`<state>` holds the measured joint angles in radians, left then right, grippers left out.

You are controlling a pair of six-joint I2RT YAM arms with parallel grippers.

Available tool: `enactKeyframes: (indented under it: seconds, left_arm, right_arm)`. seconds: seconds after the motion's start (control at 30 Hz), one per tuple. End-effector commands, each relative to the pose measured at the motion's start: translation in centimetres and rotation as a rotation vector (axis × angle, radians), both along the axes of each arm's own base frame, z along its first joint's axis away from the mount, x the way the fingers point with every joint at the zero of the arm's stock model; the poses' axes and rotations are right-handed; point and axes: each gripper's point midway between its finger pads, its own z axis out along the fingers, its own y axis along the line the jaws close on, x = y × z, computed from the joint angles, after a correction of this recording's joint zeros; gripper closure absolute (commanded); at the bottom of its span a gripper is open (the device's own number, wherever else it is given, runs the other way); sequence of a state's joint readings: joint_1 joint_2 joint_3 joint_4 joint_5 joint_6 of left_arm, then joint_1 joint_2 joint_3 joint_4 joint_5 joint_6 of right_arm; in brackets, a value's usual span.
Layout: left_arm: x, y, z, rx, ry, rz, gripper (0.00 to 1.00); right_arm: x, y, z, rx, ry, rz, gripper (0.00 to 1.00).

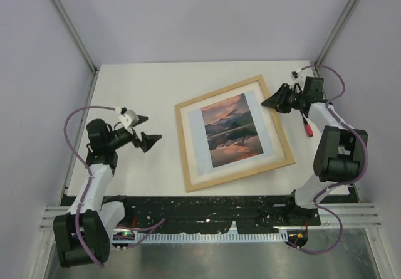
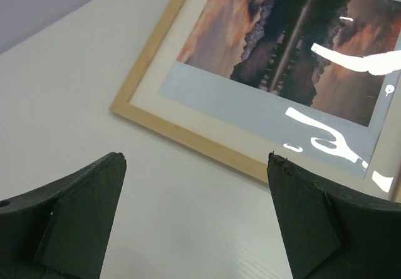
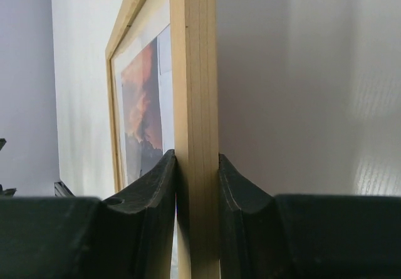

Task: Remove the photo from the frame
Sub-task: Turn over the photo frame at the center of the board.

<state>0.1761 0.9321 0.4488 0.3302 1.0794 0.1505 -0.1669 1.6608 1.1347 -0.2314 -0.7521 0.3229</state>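
White bench fills the floor of a cell with pale grey walls. The frame, of light wood, is tilted face up right of centre, its right side held up off the bench, turned slightly out of square. The photo sits inside it, with its sunset-and-lake print facing upward.

Position relative to the grippers:
- The right gripper is at the frame's far right corner, in contact with the wooden rail.
- The left gripper is on the other side, near the frame's left rail but apart from it. It is above bare bench.

View differences:
- The top view shows the whole frame and both arms, but not how the right gripper meets the rail.
- The right wrist view shows the frame edge-on. One finger is on the picture side and the other is on the back. The photo appears only as a narrow strip.
- The left wrist view shows the frame's near corner, a cream mat inside the rail, and the pale margin of the photo. White glints lie across the glazing.
- The right wrist view shows that the gripped corner is raised off the bench.

Gripper state:
- The right gripper is clamped on the frame rail, with both fingers pressed against the wood.
- The left gripper has its fingers spread wide, holding and touching nothing.
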Motion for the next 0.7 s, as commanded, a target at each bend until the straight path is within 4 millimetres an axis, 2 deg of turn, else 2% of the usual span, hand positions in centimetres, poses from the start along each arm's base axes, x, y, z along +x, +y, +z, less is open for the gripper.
enactKeyframes:
  seconds: [0.0, 0.07, 0.1, 0.17, 0.2, 0.23, 0.27, 0.33, 0.4, 0.6, 0.67]
  left_arm:
    - [0.5, -1.4, -3.5, 0.142, 0.100, -0.009, 0.00]
    - [1.3, -1.6, -4.8, 0.169, 0.168, 0.016, 0.01]
    - [1.6, -2.4, -5.5, 0.184, 0.209, 0.018, 0.00]
    - [3.0, -1.8, -6.9, 0.210, 0.321, 0.095, 0.00]
    - [3.6, -1.7, -7.4, 0.216, 0.380, 0.111, 0.00]
    - [4.3, -1.4, -8.7, 0.231, 0.457, 0.138, 0.00]
    - [5.2, -1.0, -8.8, 0.247, 0.500, 0.178, 0.00]
    - [7.2, -0.4, -8.9, 0.285, 0.565, 0.242, 0.00]
    - [8.2, 0.1, -10.1, 0.352, 0.617, 0.308, 0.00]
    - [8.8, -1.2, -12.4, 0.481, 0.691, 0.346, 0.00]
    - [8.5, -2.1, -13.2, 0.506, 0.731, 0.316, 0.00]
  right_arm:
    - [2.5, -0.2, -2.2, -0.042, -0.040, -0.110, 0.92]
    - [3.0, -0.2, -4.0, -0.054, -0.015, -0.158, 0.92]
    - [3.3, -0.4, -5.3, -0.077, 0.006, -0.186, 0.92]
    - [3.9, -0.2, -6.9, -0.103, 0.029, -0.225, 0.92]
    - [4.4, 0.0, -7.0, -0.106, 0.022, -0.236, 0.92]
    - [4.7, 0.3, -8.0, -0.122, 0.039, -0.247, 0.92]
    - [5.2, 0.4, -8.6, -0.131, 0.041, -0.261, 0.92]
    - [6.0, 0.9, -9.0, -0.147, 0.025, -0.283, 0.92]
    - [6.6, 1.0, -9.4, -0.157, 0.019, -0.294, 0.92]
    - [6.9, 1.0, -10.0, -0.188, -0.006, -0.256, 0.92]
    - [6.8, 1.1, -10.0, -0.187, -0.005, -0.249, 0.89]
